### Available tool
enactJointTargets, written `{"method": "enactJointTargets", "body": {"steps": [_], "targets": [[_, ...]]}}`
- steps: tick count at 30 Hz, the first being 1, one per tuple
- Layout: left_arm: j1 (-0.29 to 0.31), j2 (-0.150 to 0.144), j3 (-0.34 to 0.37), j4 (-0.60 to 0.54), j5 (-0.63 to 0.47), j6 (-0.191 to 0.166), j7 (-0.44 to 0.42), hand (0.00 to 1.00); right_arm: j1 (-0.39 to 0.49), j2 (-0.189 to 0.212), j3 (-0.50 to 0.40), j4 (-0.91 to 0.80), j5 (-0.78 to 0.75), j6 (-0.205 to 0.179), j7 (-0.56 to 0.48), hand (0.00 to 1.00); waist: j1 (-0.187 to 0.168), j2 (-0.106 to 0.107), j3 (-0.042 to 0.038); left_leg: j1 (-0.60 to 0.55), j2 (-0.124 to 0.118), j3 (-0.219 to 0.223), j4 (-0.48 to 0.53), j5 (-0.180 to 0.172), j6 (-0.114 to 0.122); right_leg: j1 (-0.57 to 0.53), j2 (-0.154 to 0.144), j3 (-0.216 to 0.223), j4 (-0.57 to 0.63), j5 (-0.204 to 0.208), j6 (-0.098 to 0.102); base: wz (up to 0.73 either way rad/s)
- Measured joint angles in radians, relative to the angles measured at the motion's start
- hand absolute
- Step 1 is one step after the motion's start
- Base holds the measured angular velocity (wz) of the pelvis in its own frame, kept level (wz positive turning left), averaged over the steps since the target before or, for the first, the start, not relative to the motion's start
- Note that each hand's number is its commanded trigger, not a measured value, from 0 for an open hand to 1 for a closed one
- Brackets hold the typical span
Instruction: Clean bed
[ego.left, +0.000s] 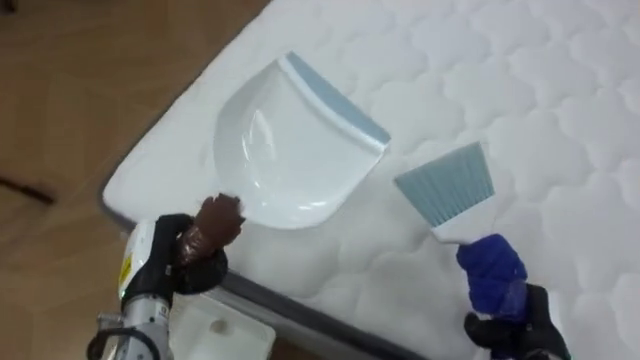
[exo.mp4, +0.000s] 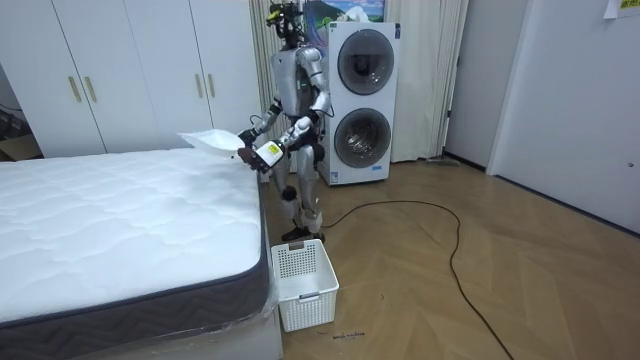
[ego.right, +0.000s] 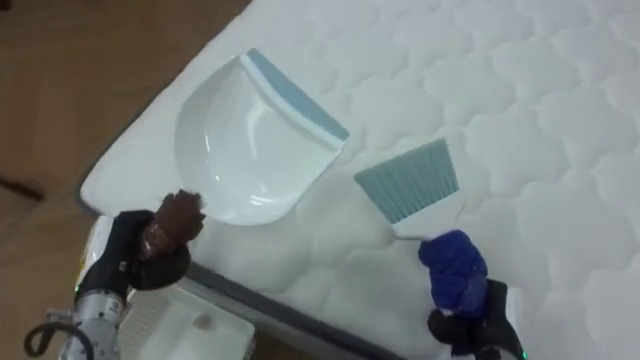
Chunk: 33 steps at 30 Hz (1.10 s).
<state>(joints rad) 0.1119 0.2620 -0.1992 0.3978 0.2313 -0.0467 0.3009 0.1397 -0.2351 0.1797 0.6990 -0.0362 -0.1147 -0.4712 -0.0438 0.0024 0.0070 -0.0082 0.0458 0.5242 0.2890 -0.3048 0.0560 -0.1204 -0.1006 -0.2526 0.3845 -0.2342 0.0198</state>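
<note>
A white dustpan (ego.left: 285, 145) with a pale blue lip hangs tilted over the corner of the white quilted mattress (ego.left: 540, 90). My left hand (ego.left: 192, 262) is shut on its brown handle (ego.left: 215, 225), off the bed's edge. To the right, a small brush (ego.left: 447, 187) with light blue bristles points toward the pan, a short gap between them. My right hand (ego.left: 518, 325) is shut on the brush's blue handle (ego.left: 490, 272). In the room view I stand at the bed's far corner with the dustpan (exo.mp4: 208, 142) held over the mattress (exo.mp4: 110, 225).
A white slatted basket (exo.mp4: 305, 285) stands on the wood floor beside the bed's near corner; its rim (ego.left: 215, 330) shows below my left hand. Behind me are stacked washing machines (exo.mp4: 362, 100) and white wardrobes (exo.mp4: 130, 70).
</note>
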Motion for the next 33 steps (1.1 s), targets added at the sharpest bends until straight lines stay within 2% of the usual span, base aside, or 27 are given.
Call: {"method": "enactJointTargets", "body": {"steps": [2,4,7,8,10,11,12,13,14,15,16,17,19,21,23,25,30,33], "targets": [[0.006,0.0,-0.002,0.002,-0.005,0.0,-0.03,1.0,0.004,0.0,-0.009,0.0,0.001,0.001,0.007,0.0,-0.031,-0.005,-0.0003,0.006,0.012,0.011,0.003,0.004,-0.006,0.0,0.013,0.005,-0.007,0.006,-0.01,-0.06],[0.01,-0.001,-0.006,0.006,-0.004,0.0,-0.051,1.0,0.01,0.001,-0.012,0.001,0.001,0.0,0.006,0.0,-0.044,-0.004,-0.0003,0.008,0.017,0.013,0.005,0.007,-0.012,0.002,0.017,0.006,-0.007,0.009,-0.015,-0.09],[0.011,-0.002,-0.02,0.04,-0.005,0.0,-0.091,1.0,0.031,0.001,-0.016,0.001,0.002,0.0,0.005,0.0,-0.045,-0.001,-0.0003,0.019,0.024,0.02,0.004,0.01,-0.016,0.008,0.025,0.011,-0.007,0.01,-0.023,-0.09],[0.013,-0.004,-0.019,0.059,-0.004,0.0,-0.101,0.87,0.041,0.002,-0.021,0.001,0.002,-0.002,0.005,0.0,-0.047,-0.001,0.0,0.026,0.028,0.025,0.003,0.011,-0.019,0.004,0.03,0.018,-0.01,0.01,-0.026,-0.12],[0.023,-0.01,-0.014,0.085,-0.001,0.003,-0.109,0.42,0.047,0.002,-0.039,0.001,-0.003,-0.002,0.005,0.0,-0.039,0.004,-0.0005,0.033,0.03,0.028,0.0,0.011,-0.022,0.004,0.038,0.032,-0.017,0.009,-0.032,-0.21],[0.036,-0.012,-0.012,0.085,0.003,0.005,-0.115,0.0,0.046,0.002,-0.053,0.0,-0.012,-0.002,0.005,0.0,-0.037,0.008,0.0,0.039,0.029,0.024,-0.003,0.013,-0.025,0.0,0.048,0.056,-0.018,0.011,-0.035,-0.37],[0.043,-0.013,-0.01,0.085,0.007,0.005,-0.116,0.0,0.045,0.002,-0.058,0.002,-0.011,-0.002,0.006,0.0,-0.03,0.009,0.0006,0.044,0.029,0.018,-0.004,0.013,-0.027,-0.003,0.054,0.071,-0.017,0.012,-0.037,-0.7],[0.064,-0.015,0.001,0.085,0.016,0.005,-0.116,0.0,0.041,0.005,-0.058,0.005,-0.012,-0.002,0.009,0.0,-0.008,0.011,0.0007,0.056,0.024,-0.036,-0.005,0.012,-0.033,-0.005,0.07,0.113,-0.015,0.015,-0.042,-1.22],[0.091,-0.016,0.01,0.085,0.015,0.004,-0.116,0.0,0.035,0.005,-0.053,0.008,-0.014,-0.003,0.02,0.0,0.03,0.013,-0.0002,0.069,0.01,-0.164,-0.006,0.012,-0.033,-0.01,0.09,0.166,-0.012,0.022,-0.052,-1.44],[0.108,-0.019,0.021,0.085,0.015,0.004,-0.116,0.0,0.03,0.005,-0.051,0.008,-0.018,-0.003,0.03,0.0,0.043,0.015,-0.0014,0.074,0.005,-0.232,-0.006,0.012,-0.033,-0.013,0.098,0.184,-0.01,0.025,-0.057,-1.56],[0.134,-0.027,0.044,0.085,0.015,0.004,-0.117,0.0,0.023,0.005,-0.049,0.008,-0.03,-0.008,0.04,0.0,0.047,0.018,-0.0026,0.079,-0.007,-0.329,-0.004,0.012,-0.033,-0.017,0.115,0.223,-0.009,0.03,-0.061,-1.07],[0.145,-0.028,0.047,0.086,0.016,0.004,-0.118,0.0,0.028,0.004,-0.05,0.009,-0.044,-0.011,0.041,0.0,0.04,0.02,-0.0032,0.082,-0.01,-0.374,-0.002,0.012,-0.034,-0.011,0.123,0.239,-0.013,0.035,-0.063,-0.74],[0.148,-0.029,0.047,0.086,0.016,0.003,-0.121,0.0,0.03,0.004,-0.05,0.019,-0.055,-0.011,0.046,0.0,0.021,0.022,-0.0032,0.094,-0.014,-0.371,-0.014,0.012,-0.034,-0.005,0.134,0.257,-0.015,0.038,-0.064,-0.29],[0.147,-0.029,0.047,0.093,0.016,-0.006,-0.125,0.0,0.03,0.004,-0.05,0.037,-0.057,-0.011,0.048,0.0,0.021,0.024,-0.0032,0.109,-0.01,-0.359,-0.038,0.013,-0.036,-0.003,0.151,0.27,-0.022,0.043,-0.067,-0.35],[0.138,-0.04,0.063,0.139,0.016,-0.034,-0.129,0.0,0.032,0.004,-0.058,0.06,-0.054,-0.012,0.048,0.0,0.02,0.025,-0.0038,0.125,-0.005,-0.346,-0.067,0.015,-0.04,-0.001,0.162,0.281,-0.034,0.049,-0.068,-0.19],[0.132,-0.055,0.077,0.183,0.014,-0.035,-0.13,0.0,0.032,0.006,-0.073,0.087,-0.05,-0.015,0.048,0.0,0.022,0.025,-0.0039,0.125,-0.003,-0.345,-0.069,0.016,-0.04,-0.001,0.164,0.281,-0.044,0.054,-0.067,-0.02],[0.126,-0.056,0.08,0.371,-0.025,-0.034,-0.13,0.0,0.03,0.007,-0.083,0.187,-0.05,-0.017,0.052,0.0,0.024,0.025,-0.0043,0.153,-0.002,-0.344,-0.095,0.017,-0.042,0.02,0.17,0.285,-0.056,0.054,-0.066,-0.04],[0.132,-0.056,0.084,0.417,-0.053,-0.023,-0.132,0.0,0.029,0.007,-0.084,0.214,-0.055,-0.013,0.076,0.0,0.025,0.014,0.0026,0.153,-0.002,-0.344,-0.105,0.017,-0.042,0.019,0.169,0.281,-0.059,0.056,-0.063,0.04]]}}
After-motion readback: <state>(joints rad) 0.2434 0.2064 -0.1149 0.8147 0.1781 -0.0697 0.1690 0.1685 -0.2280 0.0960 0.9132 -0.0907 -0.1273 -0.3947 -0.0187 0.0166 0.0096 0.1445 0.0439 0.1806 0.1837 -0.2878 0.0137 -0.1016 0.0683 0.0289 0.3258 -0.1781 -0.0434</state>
